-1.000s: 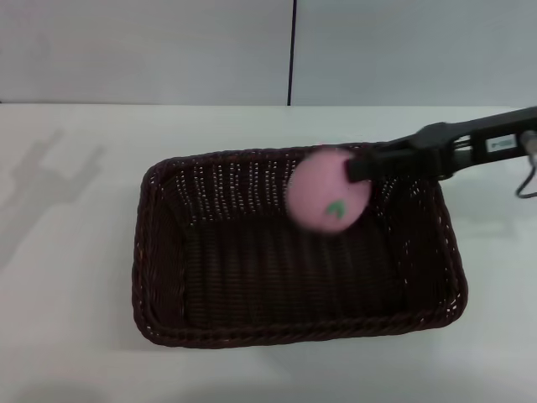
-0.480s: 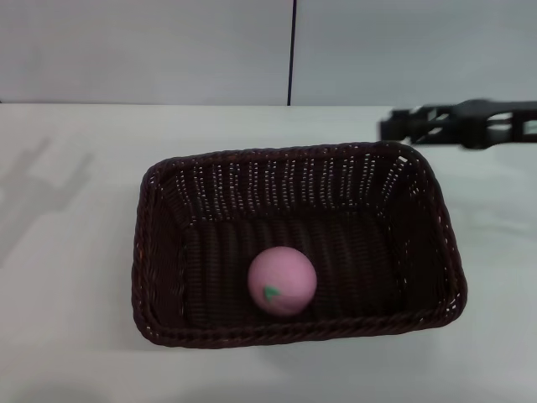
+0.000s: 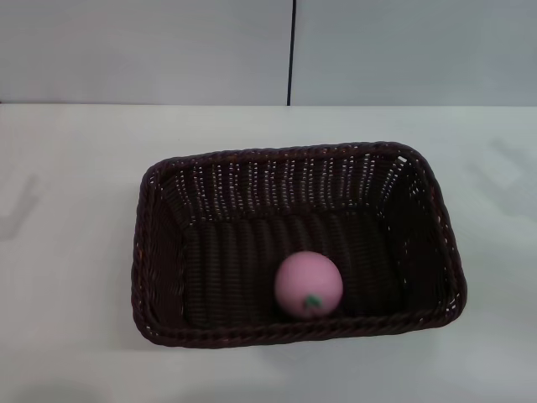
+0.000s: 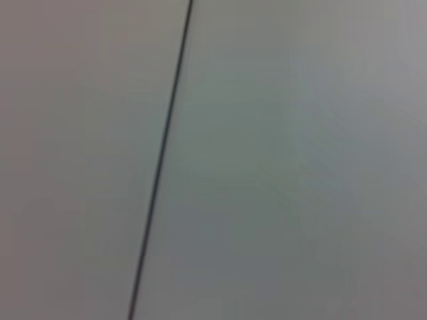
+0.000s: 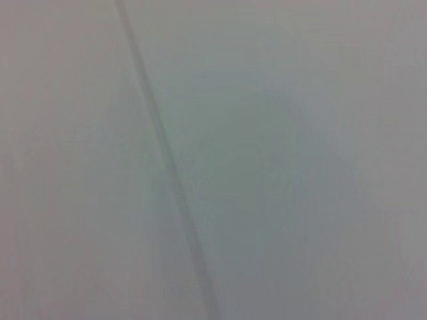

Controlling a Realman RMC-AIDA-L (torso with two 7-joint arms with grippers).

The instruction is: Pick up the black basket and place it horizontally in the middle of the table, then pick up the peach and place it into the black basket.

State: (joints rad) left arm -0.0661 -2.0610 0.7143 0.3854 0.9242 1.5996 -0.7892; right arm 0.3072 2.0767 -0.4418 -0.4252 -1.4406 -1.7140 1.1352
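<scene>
White tabletop fills most of the head view: the table [image 3: 75, 252] runs back to a pale grey wall [image 3: 151, 50] split by 1 thin dark vertical seam [image 3: 291, 50]. Faint grey shadows lie on the surface near its left and right edges.

Neither gripper appears in any view. Both wrist cameras face only a plain grey panel crossed by 1 dark line [image 4: 160, 167], blurred in the right wrist view [image 5: 167, 167], so whether the left or right gripper is spread or closed cannot be told, and nothing shows either one holding or touching anything.

Next in size, the black basket [image 3: 159, 252] sits flat on the table around the middle, its long sides running left to right. It is rectangular, very dark brown-black wicker, with sloping openwork walls and a braided rim.

Smallest is the peach [image 3: 309, 284]: 1 round pink fruit with a tiny green mark low on its front. It rests on the basket floor, close to the near wall and slightly right of the basket's centre, free of any grip.
</scene>
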